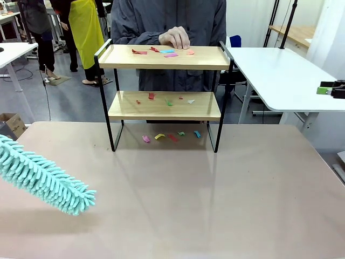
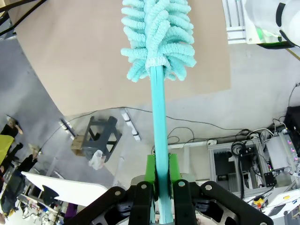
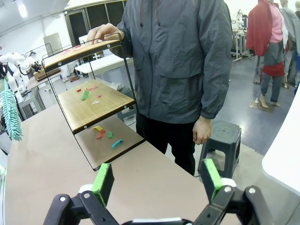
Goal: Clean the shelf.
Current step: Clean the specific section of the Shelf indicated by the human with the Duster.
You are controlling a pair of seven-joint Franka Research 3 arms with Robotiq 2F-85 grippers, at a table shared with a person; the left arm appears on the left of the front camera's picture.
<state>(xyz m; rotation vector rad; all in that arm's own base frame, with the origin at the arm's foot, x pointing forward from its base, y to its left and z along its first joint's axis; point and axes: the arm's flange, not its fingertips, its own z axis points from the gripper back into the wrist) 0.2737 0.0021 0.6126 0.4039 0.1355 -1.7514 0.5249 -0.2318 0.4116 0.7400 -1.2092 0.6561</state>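
The shelf [image 1: 164,105] is a two-tier rack of light wooden boards in a black frame, standing at the far middle of the beige table; it also appears at upper left in the right wrist view [image 3: 96,101]. Coloured paper scraps [image 1: 167,52] lie on both boards and on the table beneath [image 1: 171,136]. A person's hand [image 1: 175,38] rests on the top board. My left gripper [image 2: 159,187] is shut on the handle of a teal fluffy duster [image 2: 159,33], whose head [image 1: 46,178] hangs over the table's near left. My right gripper [image 3: 157,180] is open and holds nothing.
The person [image 3: 180,61] in a grey jacket stands behind the shelf. A white table [image 1: 280,75] is at right, with a stool [image 3: 220,140] beside the person. Bare beige tabletop [image 1: 205,199] lies between the duster and the shelf.
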